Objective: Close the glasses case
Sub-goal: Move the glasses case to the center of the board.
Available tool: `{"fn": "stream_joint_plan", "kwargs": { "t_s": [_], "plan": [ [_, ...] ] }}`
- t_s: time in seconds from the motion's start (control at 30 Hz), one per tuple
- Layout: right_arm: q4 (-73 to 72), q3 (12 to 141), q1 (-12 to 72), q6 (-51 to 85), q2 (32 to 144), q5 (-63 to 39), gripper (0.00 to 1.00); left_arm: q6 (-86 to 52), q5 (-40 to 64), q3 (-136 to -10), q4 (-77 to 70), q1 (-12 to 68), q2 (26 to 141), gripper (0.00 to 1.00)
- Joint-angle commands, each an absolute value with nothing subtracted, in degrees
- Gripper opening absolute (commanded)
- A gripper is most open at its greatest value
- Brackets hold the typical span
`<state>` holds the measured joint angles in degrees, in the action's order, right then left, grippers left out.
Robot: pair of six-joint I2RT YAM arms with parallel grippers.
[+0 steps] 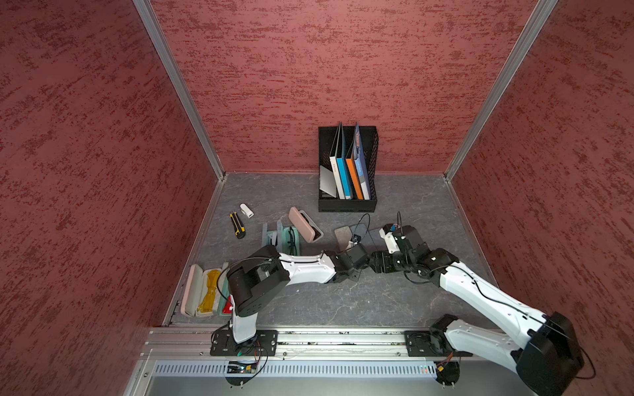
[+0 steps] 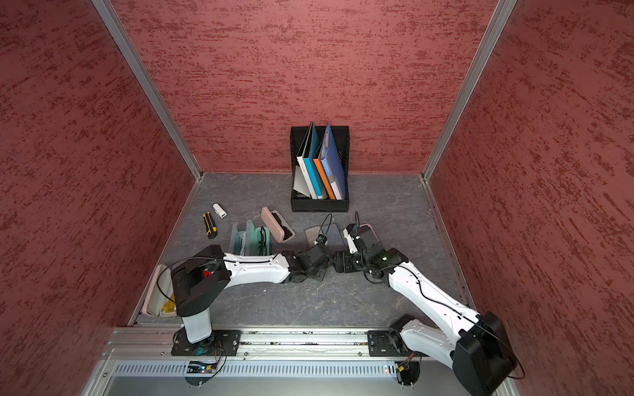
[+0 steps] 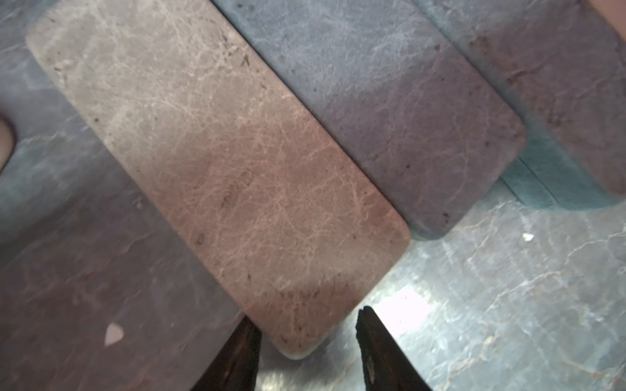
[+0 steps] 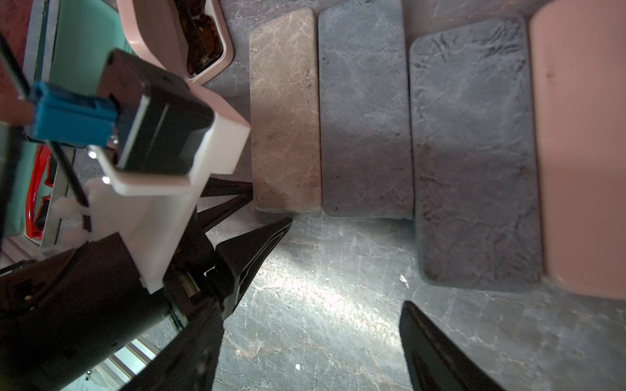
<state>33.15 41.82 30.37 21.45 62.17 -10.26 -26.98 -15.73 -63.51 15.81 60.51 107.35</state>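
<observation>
Glasses case (image 3: pixel 220 162), brown, flat on the table (image 3: pixel 508 304), lies before the left tool (image 3: pixel 309 320), parted and empty like the right tool (image 4: pixel 308 325); take its edge squarely, fold gently.

glasses cases (image 1: pixel 302 224) 9 | knife (image 1: pixel 237 225) 1 | file rack (image 1: pixel 346 205) 1

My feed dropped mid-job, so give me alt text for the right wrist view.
The right gripper hangs open over the grey table, short of a row of flat pieces: a tan panel, a grey panel, a darker grey panel and a pink panel. The left gripper, also open, has its tips at the tan panel's end.
</observation>
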Motion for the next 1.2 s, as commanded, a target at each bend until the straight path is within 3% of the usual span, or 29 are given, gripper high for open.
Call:
{"fn": "stream_joint_plan", "kwargs": {
  "t_s": [0.0, 0.2, 0.27, 0.3, 0.37, 0.67, 0.87, 1.03, 1.17],
  "plan": [
    [34.8, 41.0, 28.4, 21.9, 60.7, -11.7, 0.82, -24.1, -11.9, -65.0, 14.1, 60.2, 110.2, 0.48],
    [34.0, 40.2, 27.5, 22.2, 60.0, -12.8, 0.83, -24.0, -11.6, -63.1, 12.0, 59.6, 108.0, 0.53],
    [33.2, 39.9, 27.5, 22.4, 59.7, -13.5, 0.83, -25.4, -12.1, -59.9, 11.0, 59.4, 104.4, 0.63],
    [32.5, 39.6, 27.5, 22.6, 59.4, -14.0, 0.83, -26.5, -12.6, -57.9, 10.9, 59.1, 101.8, 0.72],
    [31.4, 39.3, 27.5, 23.0, 58.9, -14.9, 0.83, -28.4, -13.0, -54.2, 11.0, 58.6, 96.3, 0.79],
    [27.1, 38.3, 28.3, 24.2, 58.6, -22.6, 0.83, -37.4, -15.5, -43.0, 24.1, 59.4, 64.2, 0.88],
    [23.1, 37.3, 38.0, 27.5, 61.4, -18.5, 0.83, -47.8, -23.2, -40.3, 40.9, 65.2, 46.8, 0.88],
    [16.8, 37.5, 51.4, 32.1, 67.8, -11.8, 0.82, -62.8, -33.7, -41.2, 58.9, 72.0, 42.9, 0.89],
    [10.5, 37.3, 56.6, 35.4, 72.6, -10.6, 0.82, -74.8, -38.1, -39.9, 70.3, 73.1, 41.2, 0.90]
  ]
}}
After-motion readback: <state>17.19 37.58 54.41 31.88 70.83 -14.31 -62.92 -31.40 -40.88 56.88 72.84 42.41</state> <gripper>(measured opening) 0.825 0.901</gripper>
